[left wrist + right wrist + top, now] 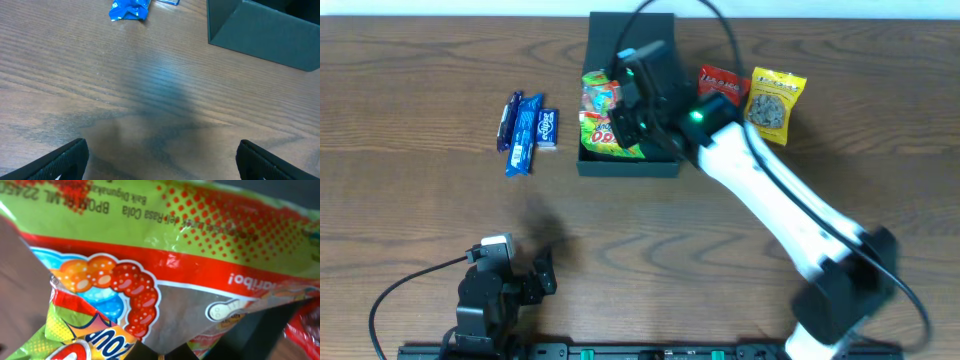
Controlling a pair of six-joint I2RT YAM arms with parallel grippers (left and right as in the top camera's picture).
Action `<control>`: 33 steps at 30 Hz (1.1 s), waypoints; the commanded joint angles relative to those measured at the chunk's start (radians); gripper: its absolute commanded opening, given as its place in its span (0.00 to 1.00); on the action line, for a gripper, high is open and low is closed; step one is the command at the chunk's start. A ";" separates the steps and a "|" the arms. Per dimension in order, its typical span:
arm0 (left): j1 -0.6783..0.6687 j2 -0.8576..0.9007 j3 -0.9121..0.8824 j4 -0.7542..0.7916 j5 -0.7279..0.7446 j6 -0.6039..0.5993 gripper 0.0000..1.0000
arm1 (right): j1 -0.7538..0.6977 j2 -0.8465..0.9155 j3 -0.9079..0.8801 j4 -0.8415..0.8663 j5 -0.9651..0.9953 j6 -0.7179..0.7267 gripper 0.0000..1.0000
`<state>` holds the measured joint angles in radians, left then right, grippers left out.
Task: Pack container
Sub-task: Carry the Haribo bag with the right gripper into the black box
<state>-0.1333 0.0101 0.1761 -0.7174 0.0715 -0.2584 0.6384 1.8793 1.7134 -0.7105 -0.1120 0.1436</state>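
- Right wrist view: the right gripper (pixel 160 354) has its jaws closed, and the foil edge of a green-and-red gummy bag (pixel 200 240) runs down into them, so we read the bag as pinched there
- Another part of the same bag (pixel 75 335), yellow and green, lies folded at the lower left of that view
- From overhead, the held bag sits within the walls of the container (pixel 625 167), the dark teal box at the far middle of the table (pixel 420 220); its top is open and the right arm (pixel 770 200) reaches in over its right side
- Step in hand, as we judge it: placing the gummy bag in the container; release not yet done
- The next move calls for settling the bag on the container floor, opening the jaws, then lifting straight up so the foil does not drag out
- Not yet packed: a red pack (pixel 722 80) and a yellow pack (pixel 775 103) near the right wall, and blue packs (pixel 525 128) well apart to the left
- The left gripper (pixel 162 165) has its jaws spread wide with nothing between them, low over bare wood, well apart from the container
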 commanded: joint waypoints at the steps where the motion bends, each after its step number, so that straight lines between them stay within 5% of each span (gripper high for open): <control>1: 0.004 -0.006 -0.014 -0.011 0.000 0.000 0.95 | 0.009 0.098 0.106 -0.034 0.053 -0.082 0.01; 11: 0.004 -0.006 -0.014 -0.011 0.000 0.000 0.95 | 0.009 0.248 0.172 -0.091 0.116 -0.051 0.01; 14: 0.004 -0.006 -0.014 -0.011 0.000 0.000 0.95 | 0.009 0.246 0.175 -0.088 0.116 -0.051 0.97; 19: 0.004 -0.006 -0.014 -0.011 0.000 0.000 0.95 | -0.001 0.214 0.228 -0.123 0.116 -0.051 0.99; 24: 0.004 -0.006 -0.014 -0.011 0.000 0.000 0.95 | -0.034 0.208 0.233 -0.141 0.109 -0.037 0.70; 28: 0.004 -0.006 -0.014 -0.011 0.000 0.000 0.95 | -0.077 0.183 0.243 -0.217 0.096 0.048 0.80; 33: 0.004 -0.006 -0.014 -0.011 -0.001 0.000 0.95 | -0.200 0.148 0.243 -0.270 0.047 0.050 0.81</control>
<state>-0.1333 0.0101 0.1761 -0.7174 0.0715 -0.2584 0.5156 2.0895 1.9316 -0.9695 -0.0284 0.1650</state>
